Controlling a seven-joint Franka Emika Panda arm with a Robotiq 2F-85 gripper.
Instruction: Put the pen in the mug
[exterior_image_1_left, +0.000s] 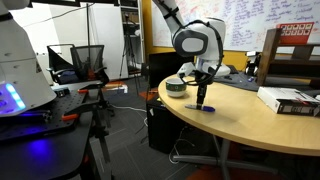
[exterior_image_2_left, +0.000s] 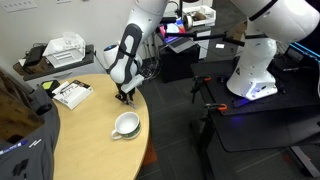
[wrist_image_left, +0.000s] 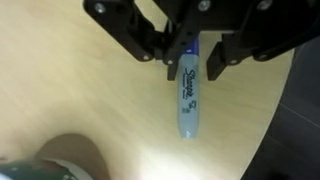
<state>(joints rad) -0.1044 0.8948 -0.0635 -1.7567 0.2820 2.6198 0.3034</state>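
**Grasp step in hand: tips at pen, mug not yet loaded**

Left to right in an exterior view:
- mug upright on the round table, near the edge
- just beside it, gripper pointing straight down
- directly under the tips, pen lying flat on the wood, apparently not lifted
- further right, book, well apart and out of the way

From the opposite side, mug looks empty inside, with the gripper close behind it.

Wrist view, same order:
- blurred rounded shape in the low left corner, probably the mug
- fingers one on each side of the pen's middle, partly closed, still clearly wider apart than the pen
- paler end of the pen sticking out free below
- barrel not yet clamped, since a gap remains and no lift is visible

Judgement: roughly a third done. Approach and alignment finished; grip not yet made; transfer and drop outstanding.

Next move calls for:
- finishing the squeeze, square across the barrel, so the pen does not roll away
- lifting straight up, clear of the table and above the mug rim
- a short sideways shift to the mug mouth; wide opening, forgiving target
- expecting little droop at the free end, given the hold near the middle
- lowering the paler end past the rim before letting go, not dropping from height
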